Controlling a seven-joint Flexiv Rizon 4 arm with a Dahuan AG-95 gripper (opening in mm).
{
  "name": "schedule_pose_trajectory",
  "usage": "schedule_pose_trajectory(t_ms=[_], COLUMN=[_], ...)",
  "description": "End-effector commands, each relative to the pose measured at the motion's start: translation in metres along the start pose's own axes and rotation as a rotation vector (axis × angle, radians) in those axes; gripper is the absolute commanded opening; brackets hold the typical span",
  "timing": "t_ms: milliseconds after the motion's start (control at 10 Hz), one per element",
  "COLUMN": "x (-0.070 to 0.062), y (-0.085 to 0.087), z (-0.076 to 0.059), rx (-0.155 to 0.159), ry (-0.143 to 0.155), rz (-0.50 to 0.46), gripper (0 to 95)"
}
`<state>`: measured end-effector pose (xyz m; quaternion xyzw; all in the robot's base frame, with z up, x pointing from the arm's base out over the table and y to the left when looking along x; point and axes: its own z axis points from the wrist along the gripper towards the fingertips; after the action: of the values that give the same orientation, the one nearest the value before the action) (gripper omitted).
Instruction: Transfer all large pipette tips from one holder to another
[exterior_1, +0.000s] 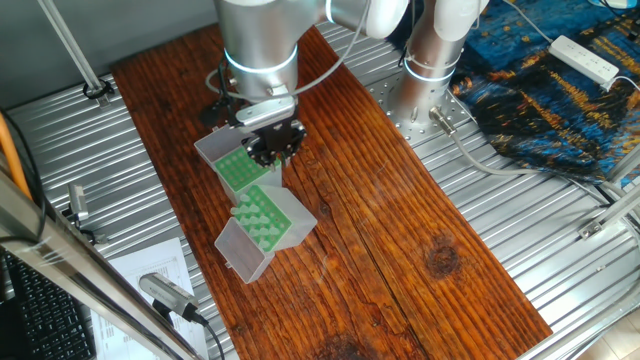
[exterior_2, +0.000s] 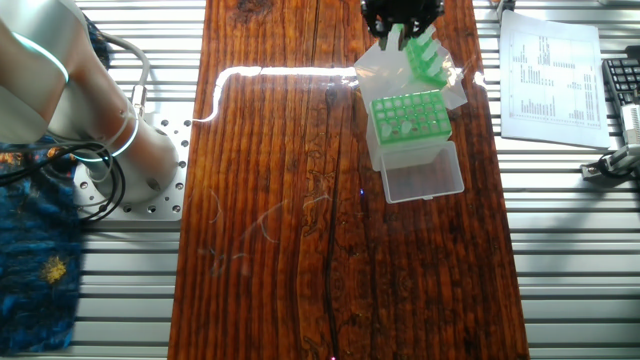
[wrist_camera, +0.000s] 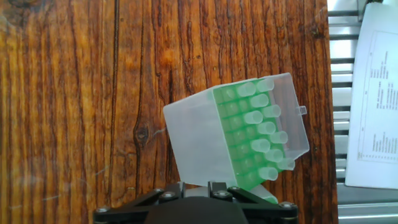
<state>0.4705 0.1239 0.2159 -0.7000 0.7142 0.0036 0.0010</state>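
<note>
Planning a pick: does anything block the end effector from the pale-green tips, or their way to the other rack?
Nothing visible does. The end effector hangs above the pale-green translucent pipette tips; the other green rack sits uncovered beside them.

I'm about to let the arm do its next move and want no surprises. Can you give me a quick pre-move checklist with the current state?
1. Gripper is over the racks, above the rack beside the arm: ok.
2. Gripper nearly shut; whether it carries a tip: cannot tell.
3. Second rack has its lid swung open: ok.
4. Large pipette tips stand in the rack in the hand view, along its right columns: ok.
5. That rack has bare holes in the left columns: ok.
6. Paper sheet lies apart from both racks: ok.
</note>
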Motion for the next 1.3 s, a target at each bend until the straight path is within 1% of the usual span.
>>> schedule_pose_trajectory(t_ms=[100, 200, 300, 400, 600, 800, 1000, 1200, 1300], x=[-0.0006, -0.0013, -0.0015, -0.0017, -0.0025, -0.0036, -0.0039, -0.0042, -0.0046], y=[0.0005, 0.0013, 0.0014, 0.0016, 0.0021, 0.0025, 0.0028, 0.0031, 0.0030], z=[-0.0010, -0.0024, -0.0026, -0.0030, -0.0038, -0.0044, -0.0049, -0.0055, -0.0052], rx=[-0.006, -0.005, -0.005, -0.005, -0.005, -0.005, -0.004, 0.003, 0.003], ry=[0.000, 0.005, 0.018, 0.019, 0.031, 0.015, 0.012, -0.006, -0.021], rz=[0.008, 0.021, 0.027, 0.028, 0.047, 0.070, 0.084, 0.111, 0.135], gripper=[19.0, 19.0, 19.0, 19.0, 19.0, 19.0, 19.0, 19.0, 0.0])
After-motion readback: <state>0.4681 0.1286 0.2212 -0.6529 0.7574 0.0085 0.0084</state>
